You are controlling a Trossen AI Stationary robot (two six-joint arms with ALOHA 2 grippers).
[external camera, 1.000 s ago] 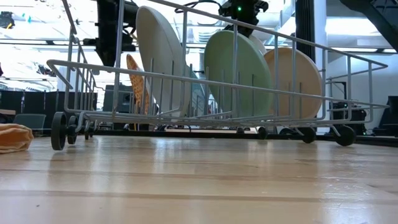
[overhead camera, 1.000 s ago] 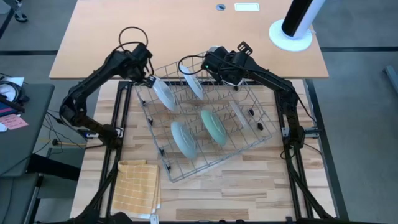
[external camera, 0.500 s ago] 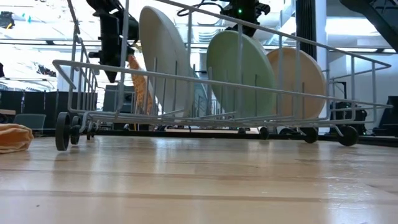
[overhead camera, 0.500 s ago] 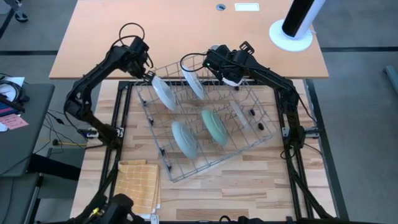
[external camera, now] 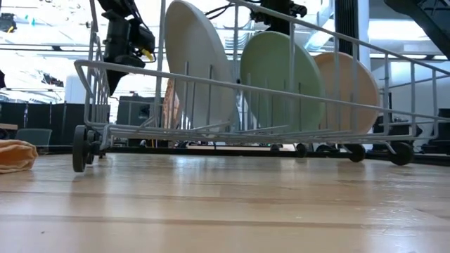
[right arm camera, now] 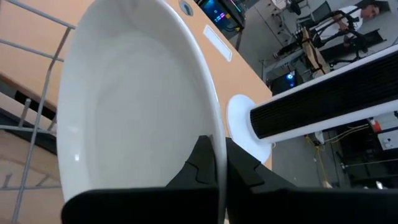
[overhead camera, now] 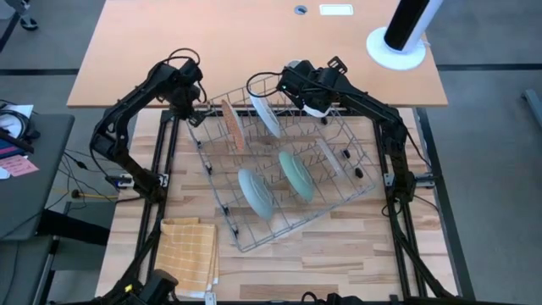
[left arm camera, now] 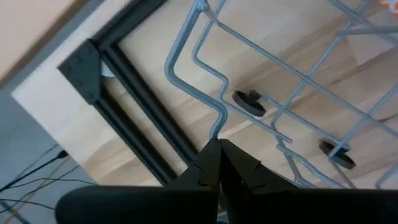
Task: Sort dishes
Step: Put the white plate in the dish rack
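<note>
Fingers of the right gripper [overhead camera: 292, 96] pinch the rim of a round white dinner plate [overhead camera: 266, 114], high view; that plate stands on edge at the far end of the grey wire dish rack [overhead camera: 339, 199], just below the fingertips. Left gripper [overhead camera: 191, 112] sits at the rack's far left corner, fingers together, nothing between them. Just beside it, inside the rack, an orange-red patterned plate [overhead camera: 232, 125] stands upright. Nearer the front, away from both grippers, two pale teal-green plates [overhead camera: 254, 192] and [overhead camera: 295, 175] sit in slots, plus a beige-grey plate [overhead camera: 329, 159] edge-on. Yellow checked cloth [overhead camera: 189, 252] lies off the rack's near left corner. Six plates show, five already racked; judged mostly done, the white one not yet let go.

Low view: a pale plate [external camera: 199, 67], a green one [external camera: 280, 76] and a beige one [external camera: 346, 91] stand tilted in the rack wires. Left arm hangs above the rack's left end, right arm behind the top rail.

Left wrist view: left fingers [left arm camera: 210, 167] pressed closed, tips right at a rack wire [left arm camera: 214, 93], gripping no plate. Whether they clamp the wire, can't tell.

Right wrist view: right fingers [right arm camera: 200, 163] closed on the white plate's [right arm camera: 134, 106] edge, plate face filling the area ahead of them. Right wrist bent down over the rack's far rail; left elbow out wide, wrist angled toward the corner.
</note>
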